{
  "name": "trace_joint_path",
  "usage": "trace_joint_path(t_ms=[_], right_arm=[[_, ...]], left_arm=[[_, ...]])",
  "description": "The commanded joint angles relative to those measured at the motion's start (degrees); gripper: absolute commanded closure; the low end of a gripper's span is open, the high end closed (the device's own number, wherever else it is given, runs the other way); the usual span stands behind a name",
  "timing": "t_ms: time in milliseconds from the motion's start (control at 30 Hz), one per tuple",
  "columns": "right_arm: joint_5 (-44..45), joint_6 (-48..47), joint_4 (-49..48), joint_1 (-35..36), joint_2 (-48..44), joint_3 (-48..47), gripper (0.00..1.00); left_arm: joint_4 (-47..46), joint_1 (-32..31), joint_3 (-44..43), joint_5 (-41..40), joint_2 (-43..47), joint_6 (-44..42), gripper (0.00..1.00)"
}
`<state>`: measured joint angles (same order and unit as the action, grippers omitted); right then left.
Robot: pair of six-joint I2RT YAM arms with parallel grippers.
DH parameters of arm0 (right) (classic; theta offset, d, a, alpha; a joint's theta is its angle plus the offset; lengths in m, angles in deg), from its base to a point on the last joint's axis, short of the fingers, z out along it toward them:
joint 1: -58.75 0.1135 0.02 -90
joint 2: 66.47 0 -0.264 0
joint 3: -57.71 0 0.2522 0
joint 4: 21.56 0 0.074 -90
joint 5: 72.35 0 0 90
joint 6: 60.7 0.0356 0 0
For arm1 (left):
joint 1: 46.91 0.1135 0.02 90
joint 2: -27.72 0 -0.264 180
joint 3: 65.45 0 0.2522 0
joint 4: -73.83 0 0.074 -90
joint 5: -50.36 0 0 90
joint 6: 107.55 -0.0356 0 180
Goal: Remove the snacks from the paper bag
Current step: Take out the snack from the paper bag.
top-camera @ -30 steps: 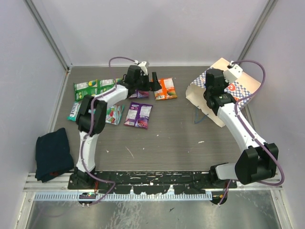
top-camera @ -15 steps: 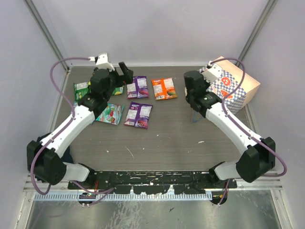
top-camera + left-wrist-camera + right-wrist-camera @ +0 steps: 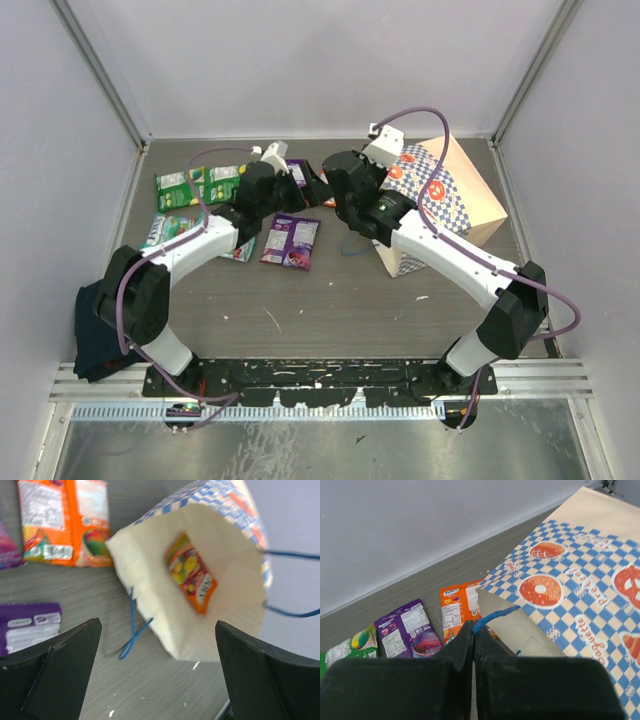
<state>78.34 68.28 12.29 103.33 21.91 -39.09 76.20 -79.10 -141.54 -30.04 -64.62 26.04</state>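
Observation:
The paper bag (image 3: 450,195) lies on its side, blue-and-white checkered, its cream mouth (image 3: 200,600) facing my left gripper (image 3: 160,677). One orange-yellow snack (image 3: 192,575) rests inside it. My left gripper (image 3: 312,183) is open and holds nothing, a short way off the mouth. My right gripper (image 3: 474,625) is shut on the bag's blue cord handle (image 3: 496,616) at the upper rim. Outside the bag lie an orange packet (image 3: 65,520), purple packets (image 3: 292,240) (image 3: 407,630) and green ones (image 3: 200,185).
A dark blue cloth (image 3: 100,320) sits at the near left edge. The second cord handle (image 3: 131,637) trails on the table below the bag's mouth. Grey walls close in the table on three sides, with the bag's tan base (image 3: 480,190) toward the right wall.
My right gripper has dragged the bag leftward by its handle and laid it over toward the middle. My left arm swung from the packets at the left to face the bag's mouth.

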Motion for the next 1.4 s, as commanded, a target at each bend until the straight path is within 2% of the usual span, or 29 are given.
trace_joint_path(t_ms=[0,167,367,467,667,867,967,1067,1267,1367], right_arm=[[3.58,-10.93,-6.21,0.47,-1.51,-1.10,1.00],[-1.77,-18.53,-8.92,0.30,-4.08,1.00,1.00],[-7.04,-20.12,-8.67,-0.18,-5.21,1.93,1.00],[-8.61,-19.70,-8.30,-0.71,-5.40,2.00,1.00],[-16.72,-20.76,-4.83,-2.69,-6.99,1.80,1.00],[-21.56,-20.14,-4.02,-4.49,-9.68,3.29,1.00],[-21.91,-19.42,-3.93,-4.77,-10.79,3.94,1.00],[-22.39,-18.55,-3.97,-5.13,-11.58,4.53,1.00],[-24.74,-16.53,-4.98,-5.36,-11.57,5.07,1.00],[-26.27,-15.69,-4.93,-5.31,-12.00,5.14,1.00]], left_arm=[[-2.99,1.96,-5.51,12.37,-1.09,1.84,0.01],[-9.10,0.97,-7.01,16.83,-7.18,7.41,0.03],[-4.43,-2.49,-8.84,6.76,-8.46,4.30,0.04],[-6.20,-5.76,-8.48,-0.17,-9.80,5.47,0.03],[-9.39,-9.38,-16.29,-3.03,-20.76,6.58,0.03],[-12.09,-12.60,-25.18,-10.83,-30.63,6.11,0.04],[-14.95,-13.29,-25.41,-14.47,-33.38,9.20,0.04],[-17.70,-14.40,-25.98,-14.73,-35.75,11.17,0.04],[-17.32,-20.15,-30.56,-20.02,-38.45,5.41,0.02],[-12.72,-21.28,-36.26,-20.34,-42.40,5.21,0.02]])
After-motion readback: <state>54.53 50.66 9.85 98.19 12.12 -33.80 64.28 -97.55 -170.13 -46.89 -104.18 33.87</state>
